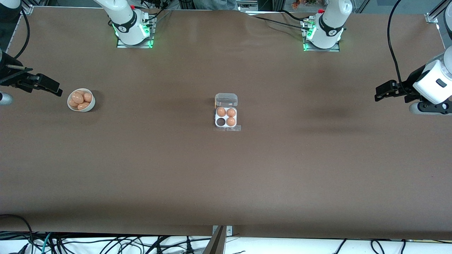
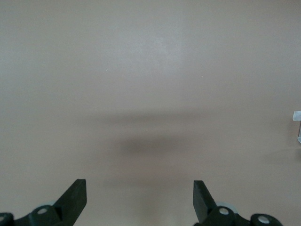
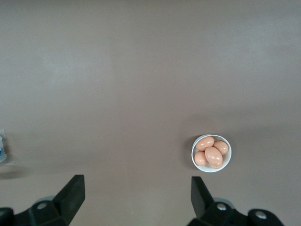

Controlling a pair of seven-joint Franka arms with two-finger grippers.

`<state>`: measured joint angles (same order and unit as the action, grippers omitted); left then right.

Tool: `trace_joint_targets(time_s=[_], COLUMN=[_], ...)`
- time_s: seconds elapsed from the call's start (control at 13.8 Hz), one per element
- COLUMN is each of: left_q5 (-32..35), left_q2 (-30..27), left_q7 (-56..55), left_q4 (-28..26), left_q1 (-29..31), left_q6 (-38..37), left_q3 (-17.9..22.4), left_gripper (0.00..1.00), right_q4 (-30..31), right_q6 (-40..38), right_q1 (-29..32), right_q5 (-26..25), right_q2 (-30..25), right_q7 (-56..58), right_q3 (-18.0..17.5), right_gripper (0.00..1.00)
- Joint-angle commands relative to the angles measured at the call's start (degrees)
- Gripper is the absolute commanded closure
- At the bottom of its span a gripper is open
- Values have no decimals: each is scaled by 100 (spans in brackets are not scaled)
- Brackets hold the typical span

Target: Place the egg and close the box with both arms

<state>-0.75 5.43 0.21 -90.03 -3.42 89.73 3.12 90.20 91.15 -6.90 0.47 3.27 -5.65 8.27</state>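
Waiting arms: both hang above the table's ends, each with its forearm reaching in from the side and nothing in its grip.
Left gripper (image 1: 379, 92): over bare table at the left arm's end; its black fingers (image 2: 75, 197) stand wide apart with only table between them.
Right gripper (image 1: 56, 90): over the table at the right arm's end, just beside the bowl; its fingers (image 3: 73, 193) are likewise spread and empty.
Box (image 1: 226, 116): mid-table, well apart from both grippers; a small square tray of whitish plastic with four round cells.
Lid (image 1: 226, 100): clear plastic, hinged, folded back flat on the table on the side toward the bases.
Cells: three hold smooth tan-orange eggs (image 1: 221, 112); the fourth, nearest the front camera toward the right arm's end, shows dark and unfilled.
Bowl (image 1: 90, 106): round, white, smooth-rimmed, holding five eggs like those in the box, heaped and touching; the egg (image 3: 213, 156) on top lies uppermost in the right wrist view.
Table (image 1: 226, 176): flat matte brown sheet.
Open room: wide bare surface on every side of the box and between box and bowl; cables lie along the edge nearest the front camera.
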Motion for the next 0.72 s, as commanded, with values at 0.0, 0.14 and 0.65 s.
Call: trace_joint_targets(time_s=[0.0,0.14,0.65], left_q5=[93,93,110], left_q2=[-24,-24,20], left_q7=[6,14,23], left_q4=[47,47,65], left_q1=[8,8,17], left_q6=[-43,-34,-43], left_q3=[-22,-22,13], left_gripper=[0,0,0], right_q4=[77,77,77], right_q6=[-1,-1,-1], right_q1=[13,13,13], right_q5=[15,15,15], right_q2=[-90,-90,-90], right_q7=[-6,-6,2], right_q3=[-27,-27,-27], right_gripper=[0,0,0])
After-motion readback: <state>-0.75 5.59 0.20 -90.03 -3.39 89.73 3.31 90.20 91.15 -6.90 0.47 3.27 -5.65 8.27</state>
